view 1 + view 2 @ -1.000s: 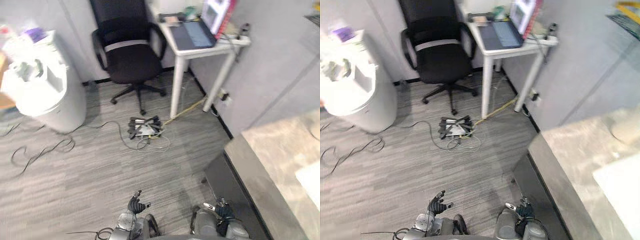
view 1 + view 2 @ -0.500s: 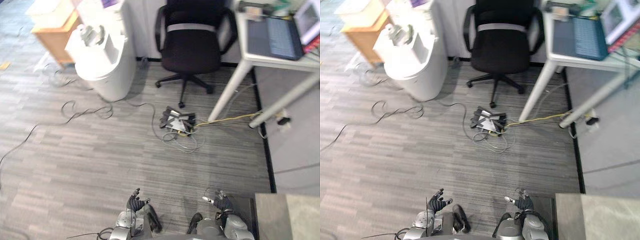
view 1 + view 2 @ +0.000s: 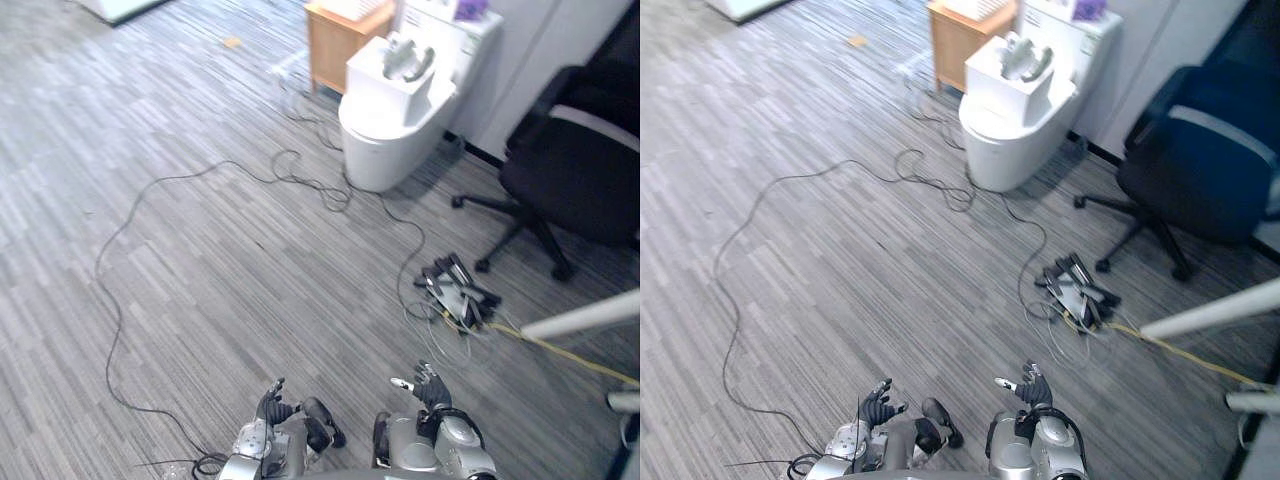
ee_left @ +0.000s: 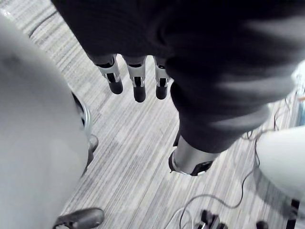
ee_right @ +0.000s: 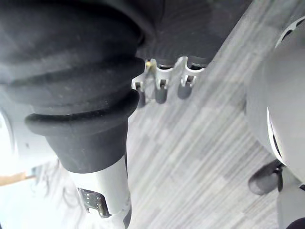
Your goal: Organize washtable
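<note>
My left hand (image 3: 268,405) hangs low at the bottom of the head views, over grey plank-patterned floor (image 3: 200,280). Its fingers (image 4: 138,86) are straight and relaxed, its thumb (image 4: 190,160) apart, with nothing between them. My right hand (image 3: 430,388) hangs beside it, a little to the right. Its fingers (image 5: 162,90) are spread and its thumb (image 5: 102,191) stands free, holding nothing. Both hands are open above bare floor.
A white rounded unit (image 3: 395,110) stands at the back with a small wooden cabinet (image 3: 340,35) behind it. A black office chair (image 3: 580,170) is at the right. A router with tangled cables lies on the floor, and a white desk leg (image 3: 585,315) slants in from the right.
The camera has swung left: the desk with the laptop and the grey countertop have left the picture, and more open floor shows. Both hands hang low as before.
</note>
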Robot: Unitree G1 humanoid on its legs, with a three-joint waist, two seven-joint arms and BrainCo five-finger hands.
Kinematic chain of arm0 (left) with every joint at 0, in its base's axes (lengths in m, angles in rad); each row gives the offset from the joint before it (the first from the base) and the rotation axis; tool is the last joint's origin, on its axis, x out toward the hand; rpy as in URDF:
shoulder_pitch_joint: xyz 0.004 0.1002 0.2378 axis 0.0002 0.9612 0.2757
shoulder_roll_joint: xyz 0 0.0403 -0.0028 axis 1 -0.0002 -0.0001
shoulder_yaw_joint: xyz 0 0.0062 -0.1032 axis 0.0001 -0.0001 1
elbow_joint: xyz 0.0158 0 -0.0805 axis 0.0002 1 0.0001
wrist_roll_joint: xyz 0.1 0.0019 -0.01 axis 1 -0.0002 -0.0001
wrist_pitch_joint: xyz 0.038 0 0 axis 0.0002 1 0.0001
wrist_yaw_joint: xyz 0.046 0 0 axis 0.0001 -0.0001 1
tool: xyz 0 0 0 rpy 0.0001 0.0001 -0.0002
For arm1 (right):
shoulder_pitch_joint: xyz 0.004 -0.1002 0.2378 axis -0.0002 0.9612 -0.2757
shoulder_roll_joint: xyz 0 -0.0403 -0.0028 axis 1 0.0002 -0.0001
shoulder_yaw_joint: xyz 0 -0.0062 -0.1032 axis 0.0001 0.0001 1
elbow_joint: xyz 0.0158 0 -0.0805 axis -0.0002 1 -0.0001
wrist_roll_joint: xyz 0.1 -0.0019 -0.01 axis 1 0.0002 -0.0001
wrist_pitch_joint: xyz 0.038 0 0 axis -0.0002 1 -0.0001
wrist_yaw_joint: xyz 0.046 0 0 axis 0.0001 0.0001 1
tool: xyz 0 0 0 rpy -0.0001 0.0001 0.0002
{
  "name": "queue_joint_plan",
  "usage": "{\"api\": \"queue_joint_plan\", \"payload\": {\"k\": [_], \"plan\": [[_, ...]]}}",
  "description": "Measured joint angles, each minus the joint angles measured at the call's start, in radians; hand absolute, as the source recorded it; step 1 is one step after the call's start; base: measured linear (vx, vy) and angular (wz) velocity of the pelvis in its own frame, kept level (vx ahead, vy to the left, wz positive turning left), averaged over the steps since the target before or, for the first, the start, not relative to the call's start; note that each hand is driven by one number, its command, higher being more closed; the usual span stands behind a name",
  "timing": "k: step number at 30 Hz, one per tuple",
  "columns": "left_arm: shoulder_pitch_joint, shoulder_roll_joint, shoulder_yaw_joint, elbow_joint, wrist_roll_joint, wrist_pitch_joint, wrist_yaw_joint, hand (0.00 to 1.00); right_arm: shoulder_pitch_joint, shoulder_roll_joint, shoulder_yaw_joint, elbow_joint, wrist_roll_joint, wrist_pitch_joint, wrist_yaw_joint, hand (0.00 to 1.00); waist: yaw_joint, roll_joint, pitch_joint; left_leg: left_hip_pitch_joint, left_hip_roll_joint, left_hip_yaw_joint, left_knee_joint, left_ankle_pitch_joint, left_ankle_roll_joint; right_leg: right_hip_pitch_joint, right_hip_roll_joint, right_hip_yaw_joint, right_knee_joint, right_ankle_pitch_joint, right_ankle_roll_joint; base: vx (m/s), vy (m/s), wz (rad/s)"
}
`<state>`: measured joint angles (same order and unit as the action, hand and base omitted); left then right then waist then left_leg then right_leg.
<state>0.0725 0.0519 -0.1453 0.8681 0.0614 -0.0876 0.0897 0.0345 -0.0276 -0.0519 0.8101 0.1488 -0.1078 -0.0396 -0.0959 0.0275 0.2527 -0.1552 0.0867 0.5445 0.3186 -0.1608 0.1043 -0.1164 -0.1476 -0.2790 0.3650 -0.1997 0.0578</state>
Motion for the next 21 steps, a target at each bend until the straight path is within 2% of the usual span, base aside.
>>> {"api": "queue_joint_plan", "payload": {"k": [2, 3, 4, 5, 6, 7, 8, 9, 10, 11, 12, 13, 17, 18, 19, 20, 21], "plan": [[-0.013, 0.013, 0.000, 0.005, 0.000, -0.003, 0.000, 0.00, -0.005, -0.002, 0.000, 0.019, 0.000, 0.000, -0.002, 0.00, 0.017, 0.006, -0.004, -0.042, -0.001, -0.051, -0.026, 0.043, -0.068, 0.026, 0.011, -0.079, -0.080, 0.034, -0.012, 0.04, -0.100, 0.81], [-0.014, 0.015, 0.000, 0.003, 0.000, -0.005, 0.000, 0.00, -0.008, -0.002, 0.000, 0.027, 0.000, 0.001, -0.003, 0.00, 0.025, 0.005, -0.004, -0.051, -0.001, -0.051, -0.033, 0.050, -0.080, 0.021, 0.011, -0.091, -0.091, 0.041, -0.016, 0.02, -0.090, 0.50], [-0.016, 0.015, 0.000, 0.000, 0.000, -0.009, 0.000, 0.00, -0.010, 0.000, 0.000, 0.031, 0.000, 0.004, -0.005, 0.00, 0.031, 0.007, -0.003, -0.070, 0.018, -0.032, -0.010, 0.030, -0.091, 0.008, 0.010, -0.117, -0.092, 0.051, -0.029, 0.03, -0.076, 0.36], [-0.018, 0.015, 0.001, 0.001, 0.001, -0.007, -0.001, 0.00, -0.012, -0.004, 0.000, 0.030, 0.000, 0.006, -0.006, 0.00, 0.029, 0.010, -0.003, -0.073, 0.072, 0.007, 0.085, -0.005, -0.099, 0.004, 0.007, -0.135, -0.074, 0.053, -0.032, 0.04, -0.049, 0.28], [-0.019, 0.014, 0.001, 0.002, 0.001, -0.006, -0.001, 0.00, -0.012, -0.007, -0.001, 0.028, 0.000, 0.007, -0.006, 0.00, 0.026, 0.011, -0.003, -0.067, 0.093, 0.013, 0.121, -0.014, -0.106, 0.002, 0.002, -0.139, -0.059, 0.053, -0.033, 0.03, -0.005, 0.13], [-0.018, 0.012, 0.001, 0.005, 0.003, -0.005, -0.001, 0.00, -0.012, -0.017, -0.001, 0.018, 0.006, 0.007, -0.009, 0.00, 0.024, 0.018, 0.002, -0.068, 0.105, 0.012, 0.144, -0.010, -0.108, 0.000, -0.004, -0.142, -0.025, 0.052, -0.033, -0.01, 0.033, 0.14], [-0.018, 0.003, -0.001, -0.002, 0.013, -0.006, -0.002, 0.00, -0.002, -0.035, -0.005, -0.003, 0.008, 0.007, -0.012, 0.00, 0.015, 0.021, 0.009, -0.069, 0.105, 0.015, 0.175, 0.012, -0.084, -0.024, -0.016, -0.145, 0.048, 0.042, -0.038, -0.08, 0.021, 0.42], [-0.018, -0.008, 0.001, -0.002, 0.017, -0.005, -0.001, 0.00, 0.002, -0.049, -0.005, -0.021, 0.008, 0.006, -0.010, 0.00, -0.003, 0.054, 0.006, -0.067, 0.080, -0.043, 0.108, 0.021, -0.096, -0.037, 0.028, -0.135, -0.008, 0.026, -0.045, -0.11, 0.022, 0.59], [-0.021, -0.005, 0.000, -0.001, 0.020, -0.005, -0.001, 0.00, 0.009, -0.044, -0.004, -0.023, 0.008, 0.004, -0.010, 0.00, -0.009, 0.031, -0.011, -0.048, 0.037, -0.087, 0.030, 0.033, -0.103, -0.041, 0.039, -0.120, -0.105, 0.054, -0.067, -0.06, -0.033, 0.84], [-0.040, 0.010, 0.001, 0.006, 0.021, -0.004, -0.002, 0.00, 0.007, -0.027, -0.009, -0.019, 0.008, -0.002, -0.010, 0.00, -0.013, 0.019, 0.000, -0.040, 0.023, -0.114, 0.066, -0.015, -0.135, -0.037, 0.018, -0.155, -0.171, 0.167, -0.085, -0.01, -0.007, 0.65], [-0.042, -0.003, 0.000, 0.005, 0.021, -0.004, -0.002, 0.00, 0.003, -0.031, -0.011, -0.025, 0.008, 0.000, -0.011, 0.00, -0.010, 0.033, 0.008, -0.030, 0.047, -0.135, 0.107, -0.048, -0.172, -0.050, 0.019, -0.163, -0.154, 0.177, -0.092, -0.02, 0.042, 0.50], [-0.042, -0.019, 0.000, 0.006, 0.021, -0.003, -0.002, 0.00, -0.003, -0.029, -0.010, -0.021, 0.007, 0.007, -0.011, 0.00, -0.005, 0.040, 0.019, 0.002, 0.015, -0.171, 0.037, -0.046, -0.172, -0.066, 0.004, -0.159, -0.138, 0.177, -0.089, -0.07, 0.104, 0.18], [-0.013, -0.020, -0.002, 0.001, 0.020, -0.007, -0.002, 0.00, -0.005, -0.033, 0.003, -0.024, -0.004, 0.009, -0.004, 0.00, -0.005, 0.027, 0.025, 0.031, -0.033, -0.197, -0.011, -0.033, -0.153, -0.051, -0.017, -0.128, -0.137, 0.188, -0.058, -0.14, 0.126, 0.16], [-0.012, -0.018, -0.001, 0.003, 0.022, -0.007, -0.001, 0.00, -0.004, -0.032, 0.004, -0.031, -0.004, 0.009, -0.002, 0.00, -0.011, 0.029, 0.026, 0.031, -0.045, -0.219, -0.021, -0.034, -0.136, -0.063, 0.001, -0.040, -0.137, 0.182, -0.043, -0.17, 0.063, 0.26], [-0.011, -0.010, -0.002, 0.009, 0.027, -0.006, -0.001, 0.00, -0.004, -0.031, 0.006, -0.041, -0.003, 0.008, -0.003, 0.00, -0.020, 0.032, 0.027, 0.028, -0.055, -0.241, -0.030, -0.029, -0.094, -0.075, 0.027, 0.057, -0.142, 0.168, -0.028, -0.21, 0.062, 0.40], [-0.010, -0.003, 0.000, 0.019, 0.029, -0.005, -0.001, 0.00, -0.003, -0.033, 0.017, -0.038, -0.003, 0.009, -0.003, 0.00, -0.028, 0.022, 0.027, 0.030, -0.064, -0.249, -0.041, -0.028, -0.090, -0.082, 0.050, 0.141, -0.137, 0.167, -0.025, -0.18, 0.024, 0.43], [-0.011, 0.001, 0.000, 0.024, 0.030, -0.006, 0.000, 0.00, 0.001, -0.034, 0.020, -0.037, -0.002, 0.009, -0.003, 0.00, -0.028, 0.020, 0.026, 0.030, -0.071, -0.261, -0.045, -0.027, -0.091, -0.078, 0.052, 0.149, -0.141, 0.167, -0.023, -0.11, 0.006, 0.33]]}}
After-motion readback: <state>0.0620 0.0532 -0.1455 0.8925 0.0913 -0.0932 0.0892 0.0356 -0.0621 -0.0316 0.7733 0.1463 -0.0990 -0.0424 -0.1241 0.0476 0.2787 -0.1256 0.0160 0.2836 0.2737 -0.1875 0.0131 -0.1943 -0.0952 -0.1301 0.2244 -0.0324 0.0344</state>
